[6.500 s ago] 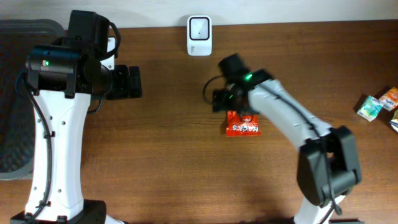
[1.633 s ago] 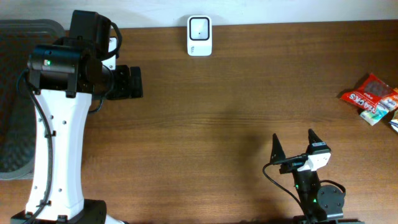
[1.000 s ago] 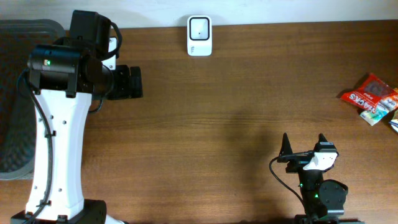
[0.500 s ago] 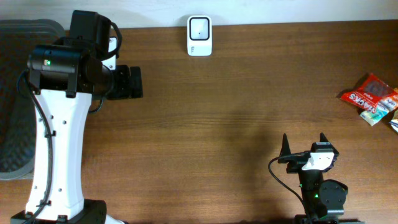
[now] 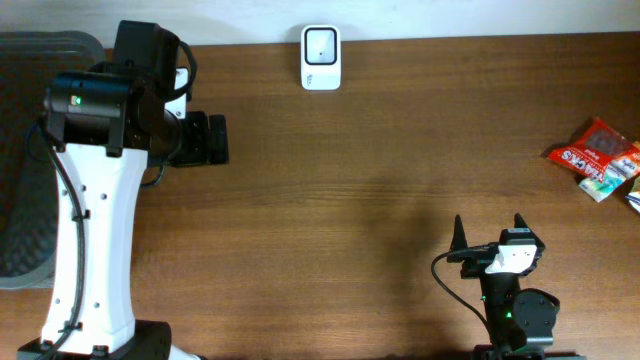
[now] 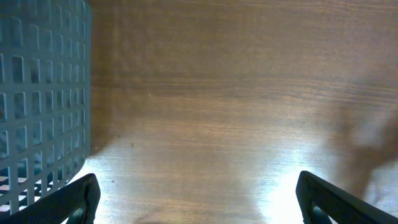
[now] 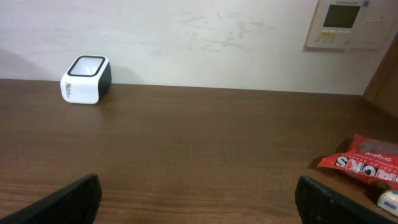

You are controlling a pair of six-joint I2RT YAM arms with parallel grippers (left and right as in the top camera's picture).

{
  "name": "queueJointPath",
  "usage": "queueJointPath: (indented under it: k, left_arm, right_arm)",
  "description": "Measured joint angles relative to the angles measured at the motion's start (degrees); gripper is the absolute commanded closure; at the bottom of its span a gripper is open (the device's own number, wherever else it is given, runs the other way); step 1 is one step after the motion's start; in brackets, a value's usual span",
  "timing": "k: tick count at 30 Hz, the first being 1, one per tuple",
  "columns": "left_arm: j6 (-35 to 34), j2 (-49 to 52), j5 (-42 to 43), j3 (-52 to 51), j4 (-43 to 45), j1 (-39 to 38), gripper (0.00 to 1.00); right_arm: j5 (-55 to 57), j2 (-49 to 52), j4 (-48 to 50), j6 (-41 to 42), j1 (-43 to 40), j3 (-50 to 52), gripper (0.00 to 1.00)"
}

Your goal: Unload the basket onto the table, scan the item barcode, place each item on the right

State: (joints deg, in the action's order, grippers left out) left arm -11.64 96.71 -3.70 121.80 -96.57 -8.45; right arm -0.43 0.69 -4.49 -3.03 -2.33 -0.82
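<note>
Both sets of jaws are spread wide with nothing in them. The right gripper [image 5: 489,228] sits at the near edge of the table [image 5: 400,150], and the left gripper [image 6: 198,186] hovers over bare wood beside the grey mesh basket [image 6: 37,93]. The red snack packet [image 5: 592,152] lies way off at the right edge, bunched up with other small packets [image 5: 603,184], well apart from the white scanner [image 5: 321,58] at the back.

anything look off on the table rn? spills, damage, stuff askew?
Nothing stands out. The scanner stands upright at the far edge. The red snack packet lies at an angle against the small packets at the right edge, no visible tear or spill. Left gripper and right gripper are open and empty.
</note>
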Motion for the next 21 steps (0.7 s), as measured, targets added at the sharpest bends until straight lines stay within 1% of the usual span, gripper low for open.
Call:
queueJointPath:
  k: [4,6,7,9,10,11,12,13,14,15,17,19,20,21]
  left_arm:
    - [0.0,-0.7,0.0,-1.4,0.9,0.0,0.01]
    - [1.7,-4.9,0.0,-8.1,5.2,0.0,0.01]
    - [3.3,-8.9,0.1,-13.9,9.4,0.0,0.01]
    - [7.2,-19.5,0.2,-29.1,19.6,0.0,0.01]
    - [9.2,-23.7,0.6,-35.7,25.8,0.0,0.01]
    - [12.6,-30.6,1.7,-46.1,31.5,0.0,0.01]
    - [14.8,-36.3,2.3,-55.2,41.8,0.0,0.01]
    - [16.0,-39.3,2.6,-59.7,44.7,0.0,0.01]
    - [16.7,-43.7,2.8,-66.4,51.4,0.0,0.01]
    - [17.3,-50.2,2.9,-74.2,53.6,0.0,0.01]
    - [18.1,-60.7,2.9,-81.9,54.4,0.0,0.01]
    - [18.3,-70.7,2.9,-84.0,54.0,0.0,0.01]
    - [18.3,-73.3,2.9,-84.5,55.4,0.0,0.01]
    - [18.3,-75.7,2.9,-86.3,59.2,0.0,0.01]
  right_arm:
    - [0.0,0.0,0.0,0.0,0.0,0.0,0.01]
    - [0.0,0.0,0.0,0.0,0.0,0.0,0.01]
    - [0.0,0.0,0.0,0.0,0.0,0.0,0.01]
    - [0.0,-0.1,0.2,0.1,0.0,0.0,0.01]
    - [0.0,-0.1,0.0,0.0,0.0,0.0,0.01]
    - [0.0,-0.1,0.0,0.0,-0.1,0.0,0.01]
    - [0.0,-0.1,0.0,0.0,-0.1,0.0,0.01]
    - [0.0,-0.1,0.1,0.0,-0.1,0.0,0.01]
    - [0.0,-0.1,0.0,0.0,-0.1,0.0,0.01]
    - [0.0,-0.1,0.1,0.0,-0.1,0.0,0.01]
    - [0.0,-0.1,0.0,0.0,-0.1,0.0,0.01]
    - [0.0,-0.1,0.0,0.0,-0.1,0.0,0.01]
    - [0.0,-0.1,0.0,0.0,-0.1,0.0,0.01]
    - [0.0,-0.1,0.0,0.0,-0.1,0.0,0.01]
